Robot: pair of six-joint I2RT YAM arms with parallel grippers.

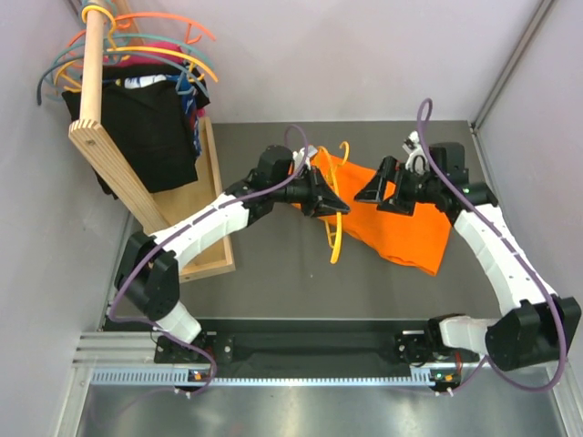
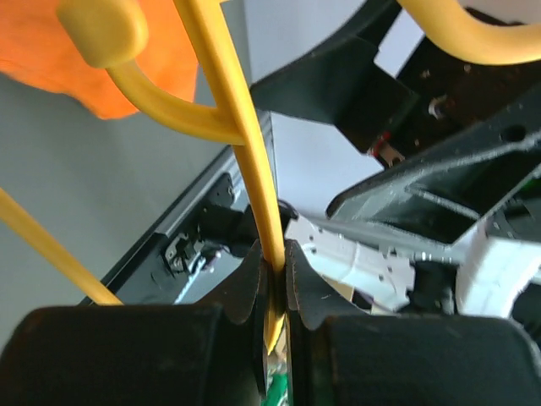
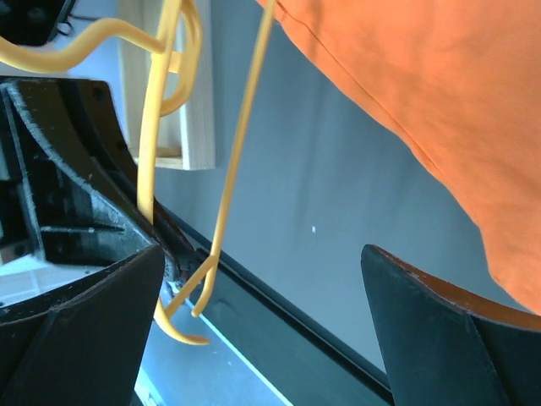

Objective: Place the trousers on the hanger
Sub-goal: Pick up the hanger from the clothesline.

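The orange trousers lie spread on the grey table, right of centre. The amber-yellow hanger hangs tilted over their left edge, with its hook toward the back. My left gripper is shut on a thin bar of the hanger, which is pinched between the pads. In that view a fold of the trousers shows at the upper left. My right gripper hovers over the trousers' upper part, open with nothing between its fingers. The trousers and the hanger lie beyond it.
At the back left stands a wooden rack on a wooden base, carrying coral and teal hangers and black garments. Walls close in the table at the back and sides. A metal rail runs along the near edge.
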